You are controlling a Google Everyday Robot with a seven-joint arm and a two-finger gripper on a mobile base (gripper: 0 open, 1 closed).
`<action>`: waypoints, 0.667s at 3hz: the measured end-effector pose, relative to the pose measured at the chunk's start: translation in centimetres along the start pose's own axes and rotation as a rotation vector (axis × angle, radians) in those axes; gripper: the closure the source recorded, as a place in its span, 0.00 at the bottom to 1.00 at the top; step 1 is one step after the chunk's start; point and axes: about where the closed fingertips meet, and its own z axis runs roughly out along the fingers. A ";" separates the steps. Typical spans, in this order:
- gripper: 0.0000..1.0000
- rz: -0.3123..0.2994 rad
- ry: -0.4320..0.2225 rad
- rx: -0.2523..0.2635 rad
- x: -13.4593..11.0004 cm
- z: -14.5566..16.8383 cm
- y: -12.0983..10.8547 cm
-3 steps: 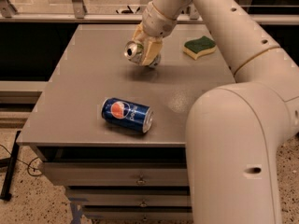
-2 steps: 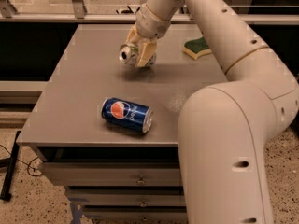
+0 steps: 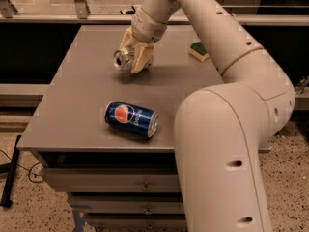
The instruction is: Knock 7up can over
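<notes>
Camera view: 7up can (image 3: pixel 121 59) tilted against end effector (image 3: pixel 138 63).

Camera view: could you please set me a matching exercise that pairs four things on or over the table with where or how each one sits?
Things:
1. 7up can
2. Pepsi can
3. sponge
4. gripper

Places or states:
A. lying on its side near the front edge of the table
B. green and yellow, resting towards the table's far right
C. at the end of the arm, low over the far middle of the table
D. tipped, silver top showing, right at the gripper

Pairs: 1-D, 2-A, 3-B, 4-C.
</notes>
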 end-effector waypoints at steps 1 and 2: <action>0.00 -0.019 -0.003 -0.019 -0.4 0.7 -0.1; 0.00 -0.036 0.009 -0.034 -0.6 1.1 -0.2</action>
